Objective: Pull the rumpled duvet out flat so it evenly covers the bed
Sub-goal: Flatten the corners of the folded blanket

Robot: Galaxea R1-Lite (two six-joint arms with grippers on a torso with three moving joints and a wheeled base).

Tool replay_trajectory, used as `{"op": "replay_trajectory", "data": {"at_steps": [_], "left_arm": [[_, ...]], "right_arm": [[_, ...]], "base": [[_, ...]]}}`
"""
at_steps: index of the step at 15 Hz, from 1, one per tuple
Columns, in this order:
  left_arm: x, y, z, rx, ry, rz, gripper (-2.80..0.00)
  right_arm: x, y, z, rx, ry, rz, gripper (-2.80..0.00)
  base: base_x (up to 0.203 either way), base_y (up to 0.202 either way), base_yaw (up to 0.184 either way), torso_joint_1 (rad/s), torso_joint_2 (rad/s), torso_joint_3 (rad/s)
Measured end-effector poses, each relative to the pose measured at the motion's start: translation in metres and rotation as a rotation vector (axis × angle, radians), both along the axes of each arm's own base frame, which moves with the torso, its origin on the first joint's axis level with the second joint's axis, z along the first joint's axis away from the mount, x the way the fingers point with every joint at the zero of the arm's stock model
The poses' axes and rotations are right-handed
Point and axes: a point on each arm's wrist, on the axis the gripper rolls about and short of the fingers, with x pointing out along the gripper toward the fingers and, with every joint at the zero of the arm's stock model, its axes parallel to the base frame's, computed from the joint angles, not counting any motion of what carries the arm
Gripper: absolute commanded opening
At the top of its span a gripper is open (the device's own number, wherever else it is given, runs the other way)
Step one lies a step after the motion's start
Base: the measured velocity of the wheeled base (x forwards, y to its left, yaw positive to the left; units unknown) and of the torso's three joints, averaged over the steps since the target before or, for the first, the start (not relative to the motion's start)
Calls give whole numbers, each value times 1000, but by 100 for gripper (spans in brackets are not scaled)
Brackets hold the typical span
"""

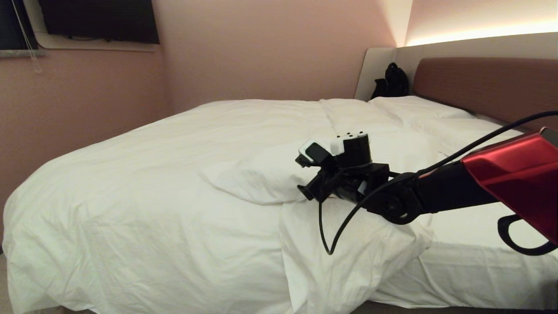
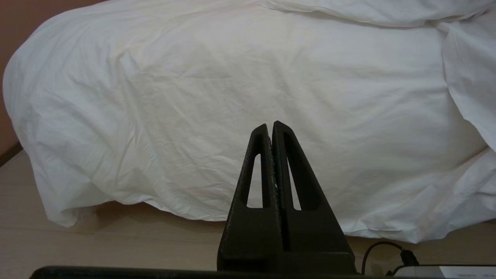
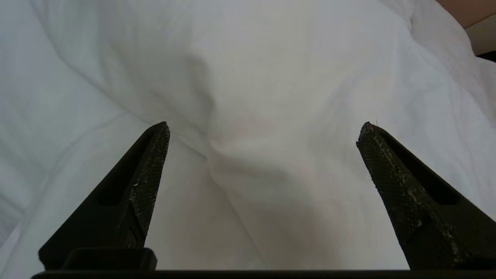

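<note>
the duvet (image 1: pixel 144 174) is spread over the bed (image 1: pixel 479 257), folded back at the near edge. the right gripper (image 3: pixel 263 155) is held above that fold, jaws wide, nothing gripped. the left gripper (image 2: pixel 272 130) is parked low beside the bed, fingers pressed together.

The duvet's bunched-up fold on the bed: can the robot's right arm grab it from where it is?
Probably yes. The right gripper hangs open right over the fold in the duvet, with nothing between them. The left gripper is shut, low beside the bed.
</note>
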Motion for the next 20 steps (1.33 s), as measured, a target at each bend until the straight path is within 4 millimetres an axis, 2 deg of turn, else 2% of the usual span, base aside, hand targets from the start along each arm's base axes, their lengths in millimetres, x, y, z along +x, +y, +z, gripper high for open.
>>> {"op": "replay_trajectory", "data": {"at_steps": [3, 7, 9, 12, 13, 14, 17, 20], "left_arm": [[0, 0, 0, 0, 0, 0, -280], [0, 0, 0, 0, 2, 0, -280], [0, 0, 0, 0, 0, 0, -280], [0, 0, 0, 0, 1, 0, -280], [0, 0, 0, 0, 0, 0, -280], [0, 0, 0, 0, 0, 1, -280], [0, 0, 0, 0, 0, 0, -280], [0, 0, 0, 0, 1, 0, -280]], "right_arm": [[30, -6, -11, 0, -10, -50, 0], [62, -19, -40, -16, 25, -107, 0], [73, -28, -53, -24, 46, -133, 0], [77, -29, -64, -29, 66, -142, 0], [77, -30, -66, -31, 70, -142, -208], [78, -30, -67, -31, 72, -143, -280], [77, -30, -67, -28, 74, -144, -280], [73, -32, -58, -6, 65, -149, -280]], "base": [[0, 0, 0, 0, 0, 0], [0, 0, 0, 0, 0, 0], [0, 0, 0, 0, 0, 0], [0, 0, 0, 0, 0, 0], [0, 0, 0, 0, 0, 0], [0, 0, 0, 0, 0, 0], [0, 0, 0, 0, 0, 0], [0, 0, 0, 0, 0, 0]]}}
